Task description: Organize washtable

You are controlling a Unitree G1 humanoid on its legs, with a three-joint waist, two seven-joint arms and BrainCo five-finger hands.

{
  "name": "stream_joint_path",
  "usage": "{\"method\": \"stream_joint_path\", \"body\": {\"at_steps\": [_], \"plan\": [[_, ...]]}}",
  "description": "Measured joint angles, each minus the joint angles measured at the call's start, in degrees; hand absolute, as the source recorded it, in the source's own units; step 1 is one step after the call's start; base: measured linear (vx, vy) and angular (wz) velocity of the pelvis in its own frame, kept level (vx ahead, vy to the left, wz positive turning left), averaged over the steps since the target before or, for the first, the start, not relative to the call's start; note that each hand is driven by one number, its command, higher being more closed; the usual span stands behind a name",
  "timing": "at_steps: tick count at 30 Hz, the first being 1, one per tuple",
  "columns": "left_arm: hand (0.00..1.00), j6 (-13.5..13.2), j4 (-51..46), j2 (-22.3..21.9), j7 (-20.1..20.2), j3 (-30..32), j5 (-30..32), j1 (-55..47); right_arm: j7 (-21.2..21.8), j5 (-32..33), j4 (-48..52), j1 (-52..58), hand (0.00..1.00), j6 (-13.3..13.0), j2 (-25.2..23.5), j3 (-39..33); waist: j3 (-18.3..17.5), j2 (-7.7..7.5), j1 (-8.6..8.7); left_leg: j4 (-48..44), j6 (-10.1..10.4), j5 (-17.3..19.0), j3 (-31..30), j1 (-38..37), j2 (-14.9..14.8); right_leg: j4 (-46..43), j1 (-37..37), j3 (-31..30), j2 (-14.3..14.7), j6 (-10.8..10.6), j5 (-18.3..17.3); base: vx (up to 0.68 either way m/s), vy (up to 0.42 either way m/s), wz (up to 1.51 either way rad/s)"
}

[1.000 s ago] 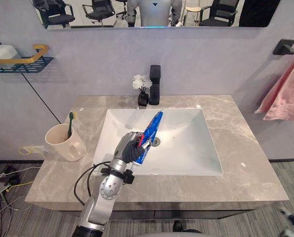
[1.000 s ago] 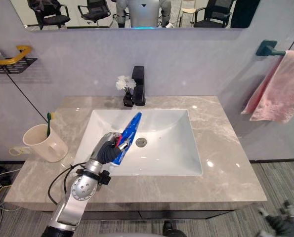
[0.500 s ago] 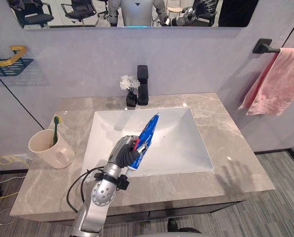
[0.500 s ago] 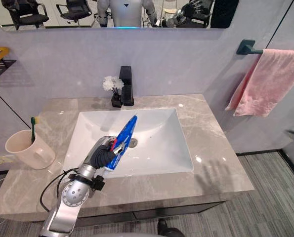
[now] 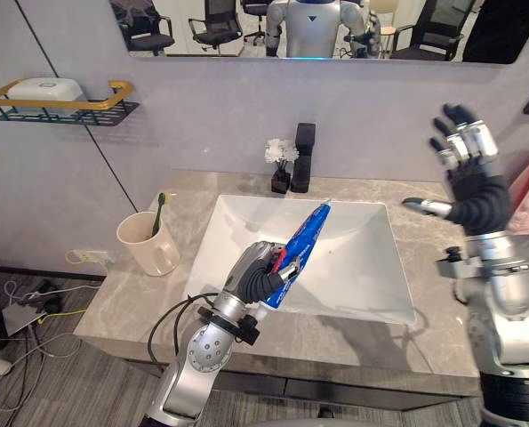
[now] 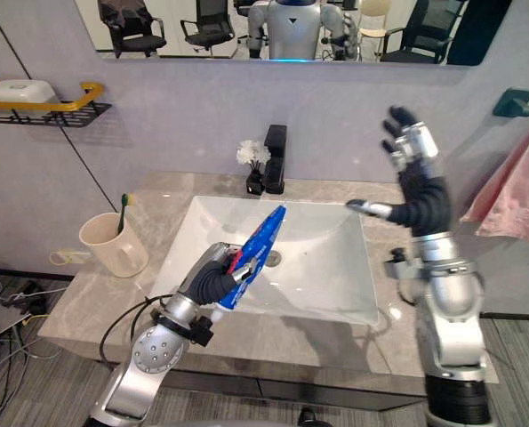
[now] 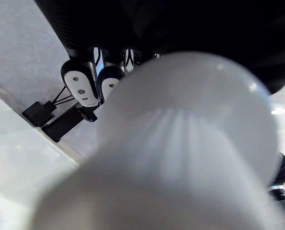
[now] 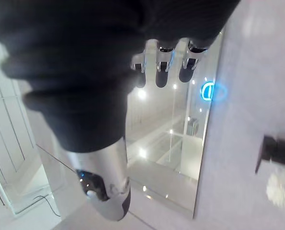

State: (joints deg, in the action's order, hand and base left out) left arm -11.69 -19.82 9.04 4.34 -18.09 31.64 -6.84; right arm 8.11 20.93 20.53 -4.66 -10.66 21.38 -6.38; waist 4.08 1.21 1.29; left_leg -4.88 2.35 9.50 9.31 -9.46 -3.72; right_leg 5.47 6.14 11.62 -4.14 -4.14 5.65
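My left hand (image 5: pixel 257 274) is shut on a blue toothpaste tube (image 5: pixel 301 245) with a white cap, holding it tilted over the front left of the white sink (image 5: pixel 353 267). The tube's white cap (image 7: pixel 180 143) sits right before the left wrist camera. A cream mug (image 5: pixel 147 244) with a green toothbrush (image 5: pixel 158 210) in it stands on the grey marble counter (image 5: pixel 140 302) left of the sink. My right hand (image 5: pixel 467 173) is raised high over the counter's right side, open with its fingers spread and nothing in it.
A black faucet (image 5: pixel 302 158) and a small vase of white flowers (image 5: pixel 280 160) stand behind the sink. A wall shelf (image 5: pixel 64 98) with a white soap box hangs at upper left. A pink towel (image 6: pixel 517 191) hangs at the right. A mirror runs along the wall above.
The camera has swung round, so the whole scene shifted. My right hand has risen into view, open, over the counter's right side. The left hand still holds the tube.
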Motion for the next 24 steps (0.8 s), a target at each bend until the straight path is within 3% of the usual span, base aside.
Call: {"method": "stream_joint_path", "body": {"at_steps": [8,24], "plan": [[1.0,0.0,0.0,0.0,-2.4,-0.3,0.1,2.1,2.8,2.0,-2.4,0.8,0.0,2.4,-6.0,9.1,0.1,-0.18,-0.67,0.3,-0.7,-0.6,-1.6,0.7,0.9,0.2,0.5,1.8,-0.9,-0.2,0.2,-0.03,0.014,0.12],[1.0,0.1,0.0,-2.1,-8.2,-0.2,0.6,4.5,3.1,9.5,-6.2,2.1,0.0,3.4,-11.2,14.2,0.1,-0.99,-0.74,0.9,-0.8,-1.1,-2.1,0.5,1.1,0.2,0.6,2.3,-1.0,-0.3,0.2,0.0,0.002,0.02]]}}
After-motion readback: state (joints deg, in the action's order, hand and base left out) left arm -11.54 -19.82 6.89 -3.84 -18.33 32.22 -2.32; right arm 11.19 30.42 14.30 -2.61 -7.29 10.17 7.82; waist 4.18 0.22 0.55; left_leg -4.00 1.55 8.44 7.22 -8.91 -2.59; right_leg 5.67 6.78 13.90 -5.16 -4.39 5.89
